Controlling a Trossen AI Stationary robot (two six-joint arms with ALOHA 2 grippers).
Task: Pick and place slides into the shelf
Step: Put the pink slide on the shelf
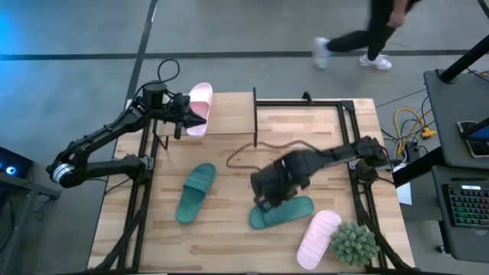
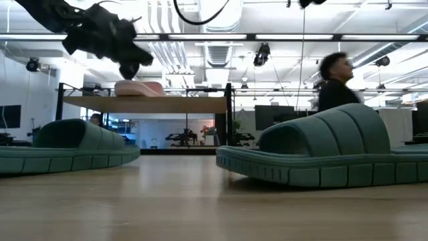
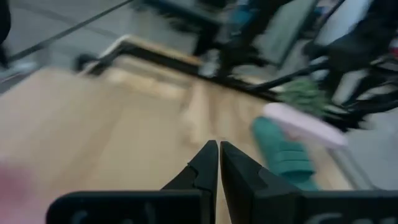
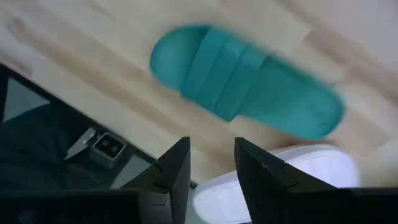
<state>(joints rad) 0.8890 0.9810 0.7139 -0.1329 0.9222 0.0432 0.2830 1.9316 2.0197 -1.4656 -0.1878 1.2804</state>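
One pale pink slide (image 1: 200,107) lies sole down on the shelf (image 1: 229,116) at the table's far left; in the low view this pink slide (image 2: 139,88) sits on the shelf's plank top (image 2: 174,104). My left gripper (image 1: 186,116) (image 2: 128,68) (image 3: 219,150) hovers just beside and above it, shut and holding nothing. Two teal slides lie flat on the table, one left of centre (image 1: 196,192) and one near centre (image 1: 283,212) (image 4: 249,81). My right gripper (image 1: 266,197) (image 4: 211,163) hangs slightly open above the latter's end, apart from it. The second pink slide (image 1: 318,237) lies at the near right.
A spiky green potted plant (image 1: 354,243) stands at the near right corner beside the pink slide. A dark cable (image 1: 260,147) trails over the table's middle. Black frame posts (image 1: 254,114) edge the shelf and table. A person (image 1: 367,38) walks beyond the far edge.
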